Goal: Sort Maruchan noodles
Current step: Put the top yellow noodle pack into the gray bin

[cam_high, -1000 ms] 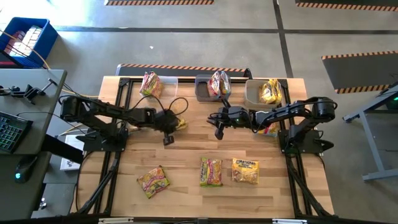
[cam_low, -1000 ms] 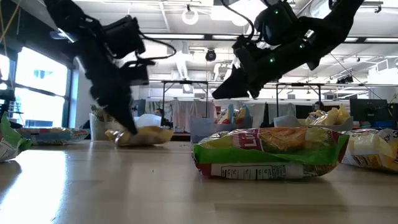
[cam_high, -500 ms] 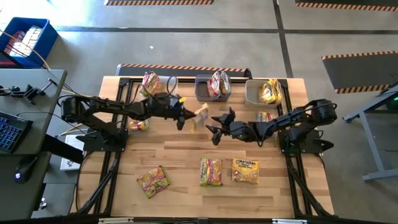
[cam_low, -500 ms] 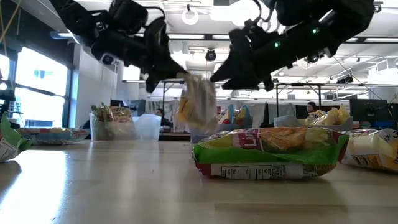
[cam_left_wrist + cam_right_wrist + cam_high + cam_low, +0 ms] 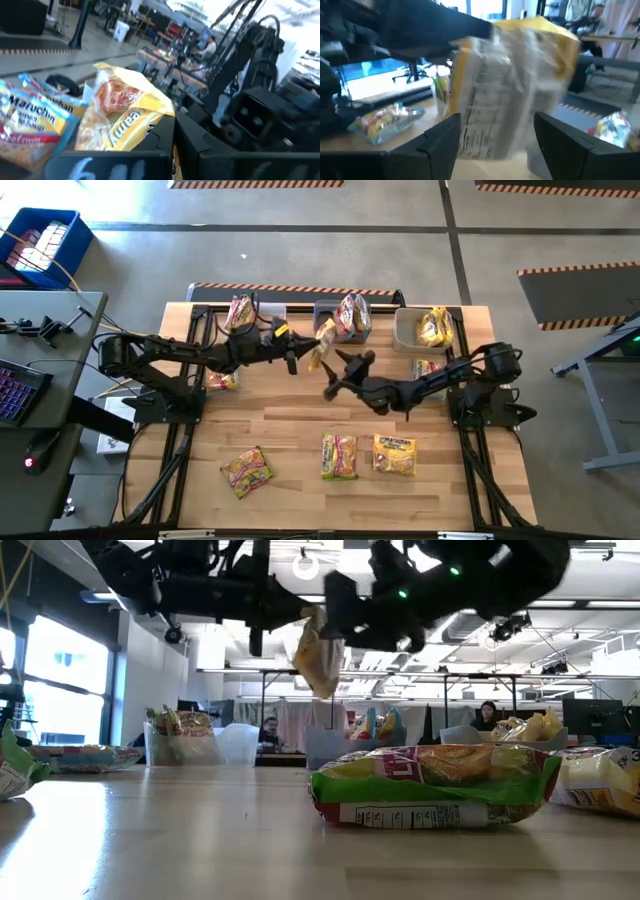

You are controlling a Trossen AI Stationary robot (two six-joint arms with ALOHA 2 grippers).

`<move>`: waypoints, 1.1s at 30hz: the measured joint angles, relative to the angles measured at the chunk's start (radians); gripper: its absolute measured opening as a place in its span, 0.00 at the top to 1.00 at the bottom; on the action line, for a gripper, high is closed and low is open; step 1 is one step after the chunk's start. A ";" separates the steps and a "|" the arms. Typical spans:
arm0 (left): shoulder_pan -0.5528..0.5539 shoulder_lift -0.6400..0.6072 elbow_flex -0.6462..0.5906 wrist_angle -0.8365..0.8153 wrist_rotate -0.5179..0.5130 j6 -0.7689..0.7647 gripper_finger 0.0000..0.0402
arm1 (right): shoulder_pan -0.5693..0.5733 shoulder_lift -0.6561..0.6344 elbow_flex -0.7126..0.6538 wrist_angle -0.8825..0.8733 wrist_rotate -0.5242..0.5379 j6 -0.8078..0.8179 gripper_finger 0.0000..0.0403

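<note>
A yellow Maruchan noodle packet (image 5: 322, 346) hangs high above the table's middle, with my left gripper (image 5: 303, 355) shut on it. My right gripper (image 5: 339, 375) is open just right of it. In the right wrist view, its two fingers stand on either side of the packet (image 5: 512, 95) without touching it. Three more packets (image 5: 246, 471) (image 5: 339, 456) (image 5: 394, 455) lie flat on the near part of the table. Others stick up out of the bins at the far edge. My left gripper pinches the yellow packet by one end (image 5: 142, 131) between its two fingers, coming level from the table's left. The packet is lifted clear of the table, and its free end (image 5: 320, 680) hangs below the fingers.
Three bins stand along the far edge: a clear one (image 5: 268, 313), a grey one (image 5: 325, 328) and another (image 5: 406, 332), each holding packets. One packet (image 5: 221, 380) lies beside the left arm's base and another (image 5: 425, 367) beside the right arm. Bare wood lies between the arms and the near packets.
My left gripper has lifted the yellow packet off the table. It carried the packet up, toward the right and the far edge, to in front of my right gripper. My right gripper has opened and swung toward the packet.
</note>
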 joint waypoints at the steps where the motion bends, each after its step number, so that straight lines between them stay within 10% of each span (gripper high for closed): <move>1: 0.000 0.000 0.000 0.011 -0.008 0.000 1.00 | 0.000 0.012 0.027 0.000 0.007 -0.015 0.40; 23: 0.006 0.000 0.000 0.055 -0.097 0.109 1.00 | -0.019 0.050 0.175 -0.045 0.095 0.093 0.40; 33: -0.031 0.000 0.000 0.058 -0.100 0.194 1.00 | -0.105 0.050 0.175 -0.083 -0.043 0.230 0.40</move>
